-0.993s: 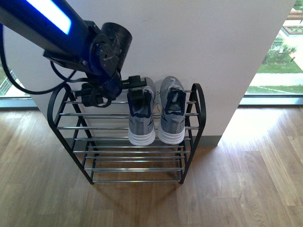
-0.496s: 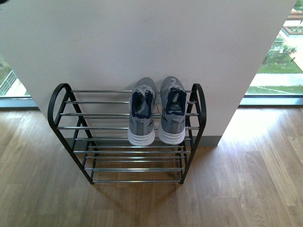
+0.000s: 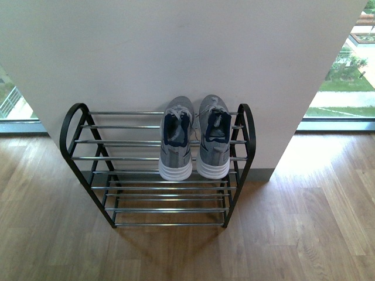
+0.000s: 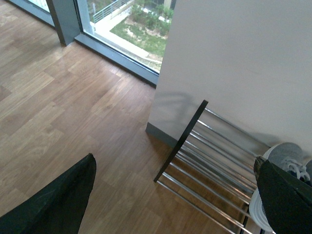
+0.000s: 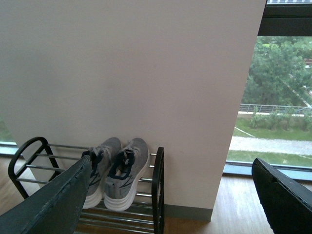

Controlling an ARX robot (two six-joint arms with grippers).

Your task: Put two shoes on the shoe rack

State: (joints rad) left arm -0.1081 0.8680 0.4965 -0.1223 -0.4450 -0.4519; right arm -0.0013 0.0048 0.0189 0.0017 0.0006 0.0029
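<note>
The shoe rack [image 3: 245,105] has matt black metal side frames and shiny chrome rods. The sneakers [image 3: 175,153] have grey knit cloth uppers and smooth white soles. The floor [image 3: 304,234] is wood-grain plank with a soft sheen; the wall [image 3: 176,52] is matt white.

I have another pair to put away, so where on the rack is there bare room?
The top tier is bare from the left frame to the sneakers, about half the rack. The lower tiers look bare too. It is crowded at the right end, where the sneakers sit side by side beside the right frame.
</note>
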